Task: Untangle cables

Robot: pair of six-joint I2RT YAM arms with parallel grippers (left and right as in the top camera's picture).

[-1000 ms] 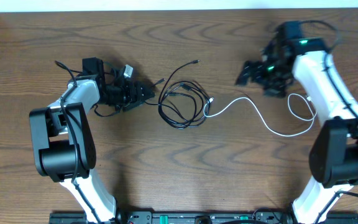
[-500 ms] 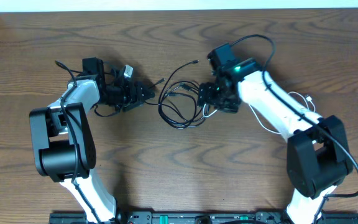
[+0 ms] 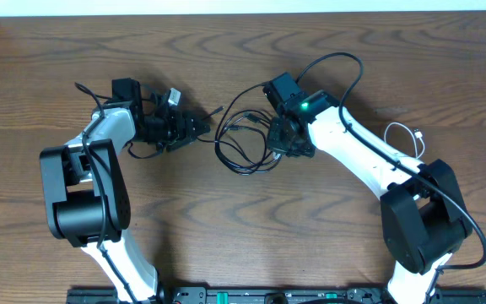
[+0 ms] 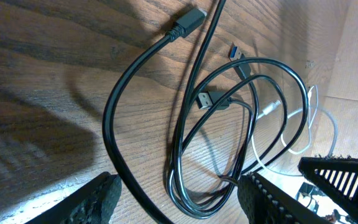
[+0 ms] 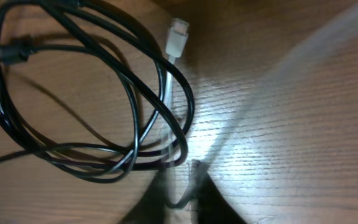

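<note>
Both arms flank the tangle mid-table. Left gripper (image 4: 179, 193) has jaws wide apart and empty, just beside the black cables (image 4: 107, 115). Right gripper (image 3: 278, 142) sits low over the loops, its jaws nearly shut. White cable (image 5: 178, 30) crosses the black coil, its tail trailing right. Nothing looks separated yet.

I see right gripper (image 5: 180, 190) fingers blurred at bottom; black cables (image 5: 189, 102) loop just above-left, white cable (image 5: 178, 31) threading through them, plug farther above.
</note>
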